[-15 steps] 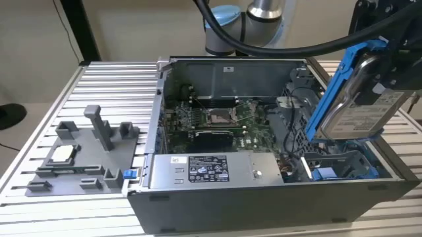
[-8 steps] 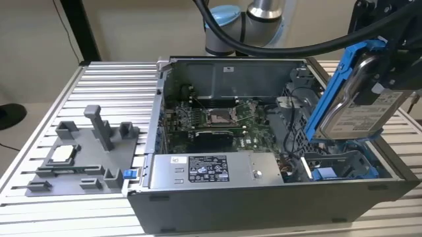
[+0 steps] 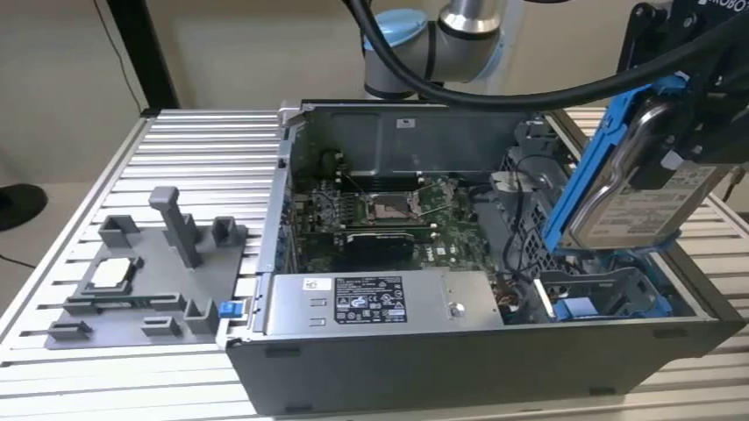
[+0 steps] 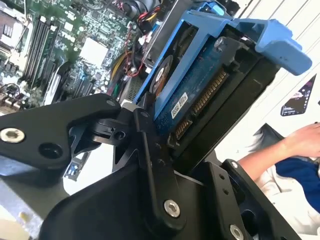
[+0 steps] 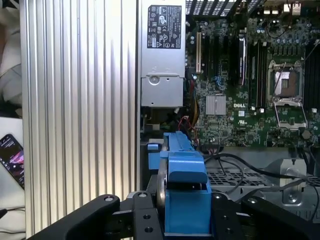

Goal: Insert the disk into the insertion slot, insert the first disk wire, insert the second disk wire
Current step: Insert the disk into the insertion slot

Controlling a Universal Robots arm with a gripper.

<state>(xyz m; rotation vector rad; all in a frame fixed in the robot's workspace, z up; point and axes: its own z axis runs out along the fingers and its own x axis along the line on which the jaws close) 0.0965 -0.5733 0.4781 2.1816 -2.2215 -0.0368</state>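
Near, lower centre of exterior view: open computer case (image 3: 468, 360) on slatted surface (image 3: 199, 140). Lower right inside case: insertion slot (image 3: 609, 289), blue rails bare, no drive seated. Above it, upper right: tool (image 3: 676, 145) clamped tight on disk (image 3: 638, 206), held steeply tilted on edge, likely to line carrier up with rails. Further back: motherboard (image 3: 387, 210).

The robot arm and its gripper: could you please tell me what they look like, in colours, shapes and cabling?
The robot arm is silver-grey metal with rounded joints and a light blue joint cap. Thick black cables run from it towards the gripper, which is matte black and built of flat angular links pinned with silver screws.
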